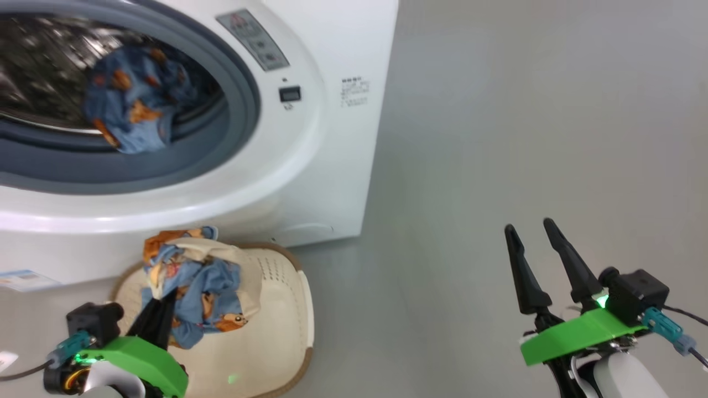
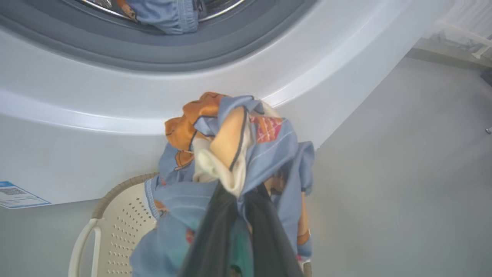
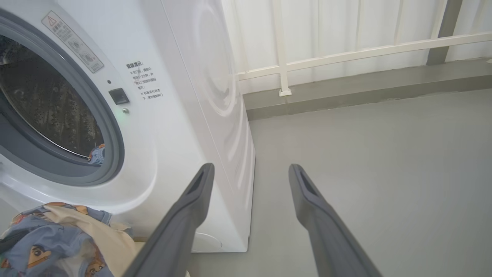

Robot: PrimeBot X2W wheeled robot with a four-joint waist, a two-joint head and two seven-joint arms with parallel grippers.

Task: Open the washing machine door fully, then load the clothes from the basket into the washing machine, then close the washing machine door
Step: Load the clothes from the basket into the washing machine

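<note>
On the grey floor in front of the washer sits the basket, close against the machine's base, just below the round opening. The left gripper is over the basket with its jaws pressed nearly together, pinching a bunched bundle of clothes. In the left wrist view the two dark fingers run up into the blue, orange and cream folds of the bundle, which stands against the washer's white front beneath the gasket. Whether the bundle's lower folds touch the basket cannot be told. A second blue piece lies inside the steel drum, resting low toward the grey-blue gasket lip. A small blue label shows on the washer's front at the lower left, near the basket. The right gripper hangs well apart from the basket, over bare floor to the right of the machine, its jaws spread wide and holding nothing. In its wrist view the fingers point past the washer's corner toward a pale railing.
</note>
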